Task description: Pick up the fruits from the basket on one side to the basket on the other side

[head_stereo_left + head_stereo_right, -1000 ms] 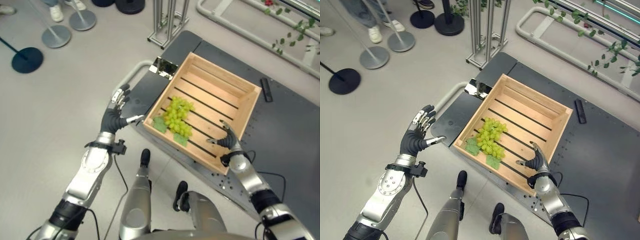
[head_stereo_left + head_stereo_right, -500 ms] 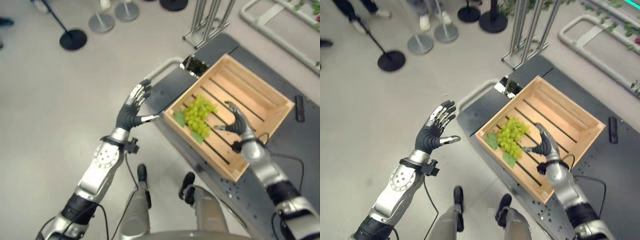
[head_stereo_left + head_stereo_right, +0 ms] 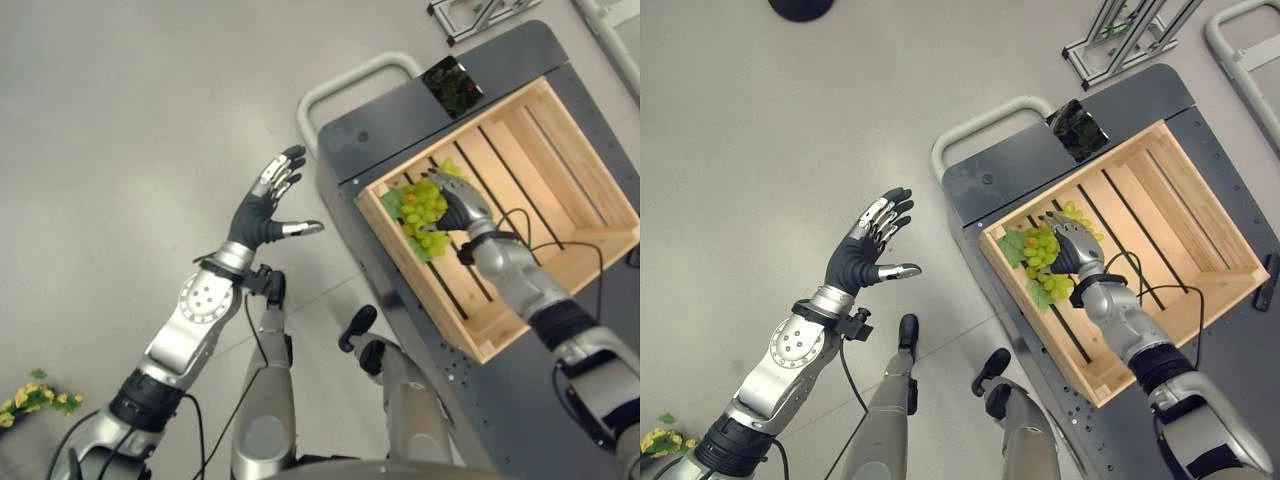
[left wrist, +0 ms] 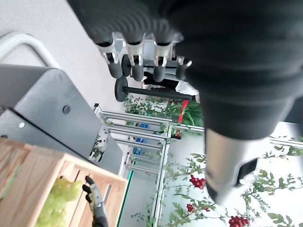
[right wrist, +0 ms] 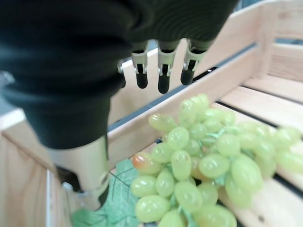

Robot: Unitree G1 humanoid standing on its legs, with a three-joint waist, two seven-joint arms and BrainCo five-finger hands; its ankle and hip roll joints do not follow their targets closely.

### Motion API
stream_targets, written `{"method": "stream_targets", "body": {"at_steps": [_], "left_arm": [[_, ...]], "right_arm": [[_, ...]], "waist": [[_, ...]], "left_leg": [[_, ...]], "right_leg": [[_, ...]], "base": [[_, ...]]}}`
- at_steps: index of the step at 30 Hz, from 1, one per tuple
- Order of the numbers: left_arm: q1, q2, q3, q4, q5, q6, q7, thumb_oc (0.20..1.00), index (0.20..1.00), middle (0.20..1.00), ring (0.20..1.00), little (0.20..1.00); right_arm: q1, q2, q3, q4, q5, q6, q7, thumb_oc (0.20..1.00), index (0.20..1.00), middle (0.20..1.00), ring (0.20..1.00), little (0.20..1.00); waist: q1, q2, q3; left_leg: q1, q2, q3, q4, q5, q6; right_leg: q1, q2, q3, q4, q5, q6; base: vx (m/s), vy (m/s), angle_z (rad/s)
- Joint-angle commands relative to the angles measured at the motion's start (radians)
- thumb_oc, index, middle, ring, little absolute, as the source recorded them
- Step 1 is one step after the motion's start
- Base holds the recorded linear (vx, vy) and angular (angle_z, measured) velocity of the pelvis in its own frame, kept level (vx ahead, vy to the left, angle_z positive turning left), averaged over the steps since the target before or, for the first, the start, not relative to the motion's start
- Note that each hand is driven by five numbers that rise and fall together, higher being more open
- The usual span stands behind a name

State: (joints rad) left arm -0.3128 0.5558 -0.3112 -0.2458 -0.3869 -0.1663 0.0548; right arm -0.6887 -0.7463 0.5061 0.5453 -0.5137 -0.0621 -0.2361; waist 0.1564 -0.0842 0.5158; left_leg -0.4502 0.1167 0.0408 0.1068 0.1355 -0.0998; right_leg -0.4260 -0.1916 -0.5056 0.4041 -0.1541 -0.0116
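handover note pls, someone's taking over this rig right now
Right hand: open, fingers straight, hovering over the green grapes, not yet closed on them.
Left hand: open, idle over the floor beside the cart.
Grapes lie with their leaves in the left corner of the wooden crate.
Done: reach only. Left: grasp, lift and carry the grapes to the other basket.

A dark grey cart (image 3: 1230, 330) with a pale tubular handle (image 3: 980, 125) carries a slatted wooden crate (image 3: 1180, 235). A dark glossy block (image 3: 1078, 128) lies on the deck just beside the middle of the crate's side facing the handle.
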Motion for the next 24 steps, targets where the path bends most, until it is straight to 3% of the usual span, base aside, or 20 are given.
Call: {"method": "stream_targets", "body": {"at_steps": [1, 11, 24], "left_arm": [[-0.019, -0.002, -0.013, -0.08, -0.008, -0.069, 0.006, 1.0, 1.0, 1.0, 1.0, 1.0], [-0.044, 0.005, -0.038, -0.085, 0.009, -0.075, 0.015, 1.0, 1.0, 1.0, 1.0, 1.0], [-0.088, 0.014, -0.074, -0.088, 0.041, -0.076, 0.012, 1.0, 1.0, 1.0, 1.0, 1.0]], "right_arm": [[-0.123, -0.084, 0.076, 0.021, -0.063, -0.011, 0.004, 1.0, 1.0, 1.0, 1.0, 1.0], [-0.252, -0.161, 0.281, 0.165, -0.225, -0.002, 0.057, 1.0, 1.0, 1.0, 1.0, 1.0], [-0.383, -0.223, 0.491, 0.161, -0.395, -0.04, 0.133, 1.0, 1.0, 1.0, 1.0, 1.0]], "waist": [[-0.006, -0.017, 0.004], [-0.002, -0.025, 0.004], [-0.008, -0.041, 0.004]], "left_leg": [[-0.016, -0.019, -0.003, 0.073, -0.114, 0.034], [-0.057, -0.023, -0.019, 0.075, -0.112, 0.033], [-0.068, -0.027, -0.033, 0.071, -0.112, 0.03]], "right_leg": [[0.088, -0.01, 0.014, -0.18, 0.104, 0.132], [0.064, -0.01, 0.0, -0.195, 0.114, 0.136], [0.057, -0.011, -0.011, -0.201, 0.117, 0.141]], "base": [[0.0, 0.013, 0.1], [0.0, 0.008, 0.03], [0.0, 0.0, 0.01]]}}
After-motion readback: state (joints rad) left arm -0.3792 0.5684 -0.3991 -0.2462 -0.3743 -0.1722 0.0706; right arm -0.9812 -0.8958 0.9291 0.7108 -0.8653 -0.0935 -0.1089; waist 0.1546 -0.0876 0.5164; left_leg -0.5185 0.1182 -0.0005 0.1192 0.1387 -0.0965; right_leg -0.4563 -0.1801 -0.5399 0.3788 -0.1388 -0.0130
